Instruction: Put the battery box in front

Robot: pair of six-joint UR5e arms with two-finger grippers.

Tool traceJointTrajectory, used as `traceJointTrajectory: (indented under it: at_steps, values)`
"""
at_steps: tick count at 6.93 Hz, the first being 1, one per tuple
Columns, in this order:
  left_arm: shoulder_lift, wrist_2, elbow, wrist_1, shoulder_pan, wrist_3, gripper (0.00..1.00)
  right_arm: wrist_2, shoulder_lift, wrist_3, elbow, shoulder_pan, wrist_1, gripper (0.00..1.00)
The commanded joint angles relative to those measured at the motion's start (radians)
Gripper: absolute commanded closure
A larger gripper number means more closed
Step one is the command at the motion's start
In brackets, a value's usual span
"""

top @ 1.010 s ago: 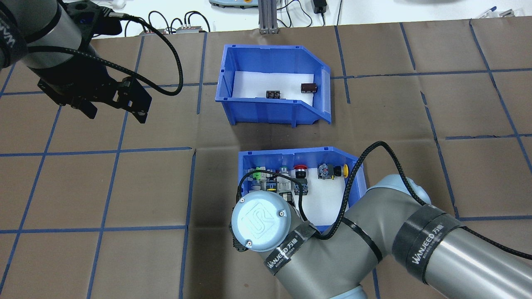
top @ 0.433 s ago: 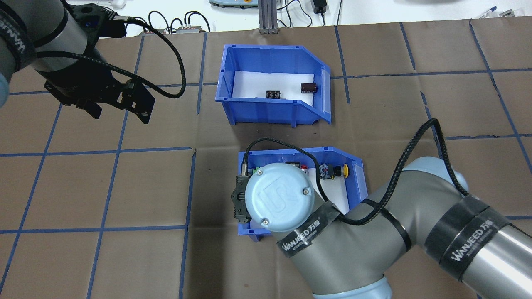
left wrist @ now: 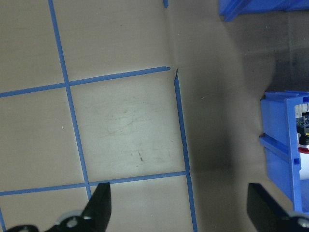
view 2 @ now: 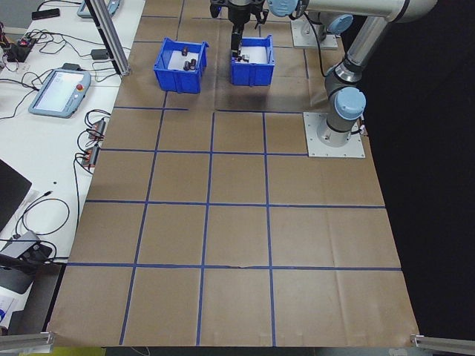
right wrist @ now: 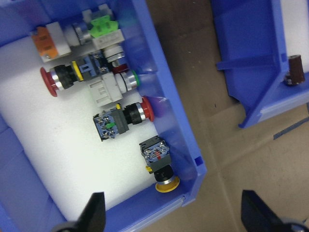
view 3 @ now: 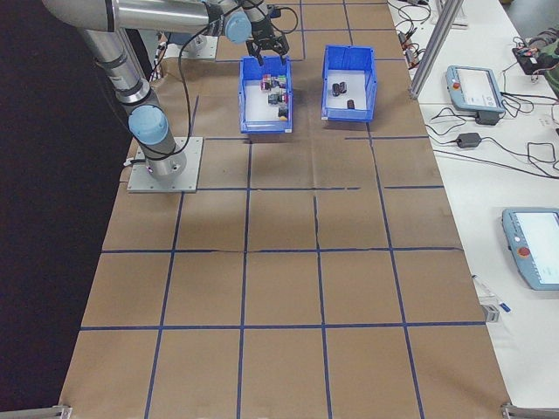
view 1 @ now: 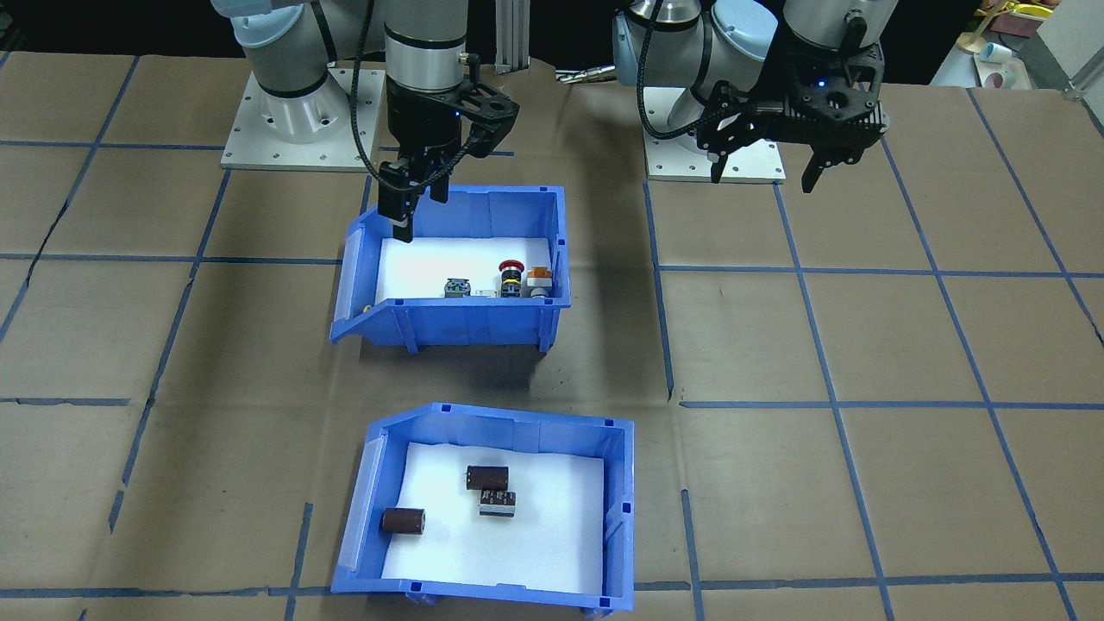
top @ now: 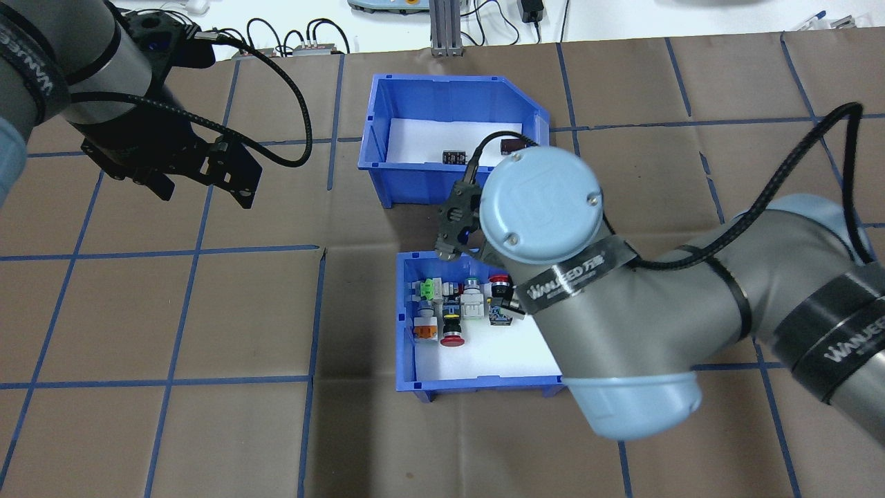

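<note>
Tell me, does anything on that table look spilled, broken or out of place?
Nothing stands out. Both blue bins sit upright: the battery box holds its dark cylinders, the switch bin holds its push-buttons. The brown table cover shows only creases.

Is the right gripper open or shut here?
Open. The right gripper shows its two fingertips far apart, empty, above the far wall of the switch bin.

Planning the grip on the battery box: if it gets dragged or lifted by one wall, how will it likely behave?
The battery box looks like rigid moulded plastic, so it should probably slide as one piece. It seems light: only three small cylinders lie inside. Those lie loose on the foam and may roll if it tilts.
</note>
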Motion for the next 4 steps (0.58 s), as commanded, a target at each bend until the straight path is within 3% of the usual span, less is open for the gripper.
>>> traceJointTrajectory:
  at_steps: [1, 2, 3, 4]
  values:
    - [-0.004, -0.028, -0.001, 0.001, -0.001, 0.0, 0.01, 0.129, -0.002, 0.215, -0.087, -0.208, 0.105, 0.0]
    - [-0.002, -0.027, -0.001, 0.001, -0.001, 0.006, 0.01, 0.206, -0.002, 0.28, -0.155, -0.288, 0.256, 0.0]
    - [-0.005, -0.027, -0.002, 0.001, -0.001, 0.008, 0.01, 0.209, 0.004, 0.405, -0.25, -0.342, 0.407, 0.0]
    - [-0.005, -0.027, -0.002, 0.001, -0.001, 0.008, 0.01, 0.194, 0.009, 0.49, -0.306, -0.367, 0.467, 0.0]
